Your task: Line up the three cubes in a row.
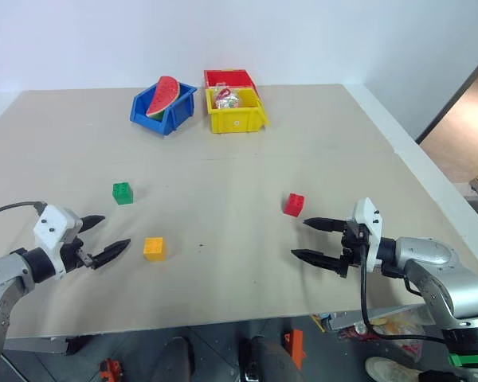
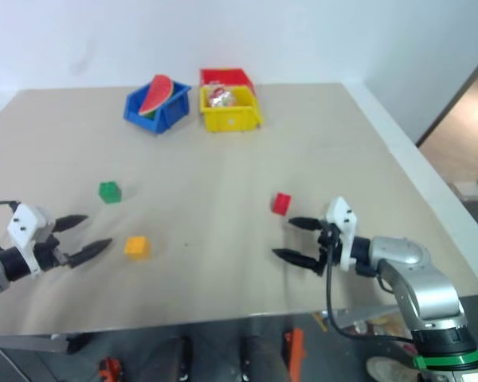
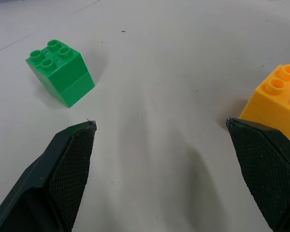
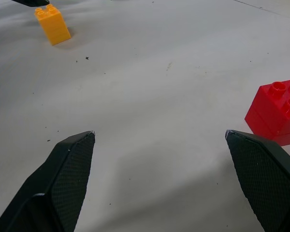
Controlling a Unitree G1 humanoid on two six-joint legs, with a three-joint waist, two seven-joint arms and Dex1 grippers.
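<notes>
1. Left eye view: left pincer (image 1: pixel 107 237) gapes wide and empty, yellow-orange cube (image 1: pixel 154 248) just beside at 3 o'clock, green cube (image 1: pixel 123 192) near at 12.
2. Right pincer (image 1: pixel 305 239) gapes wide and empty; red cube (image 1: pixel 294 204) near at 11 o'clock.
3. All cubes sit studs-up, well apart.
4. Bare worktop (image 1: pixel 223 183) surrounds them.

Green cube (image 1: pixel 123 192), yellow-orange cube (image 1: pixel 154 248), red cube (image 1: pixel 294 204); beige tabletop (image 1: pixel 223 175); blue bin (image 1: pixel 163 107), yellow bin (image 1: pixel 236 111), red bin (image 1: pixel 229 78); black tool fingers (image 3: pixel 70 164) with cross-hatched pads.
</notes>
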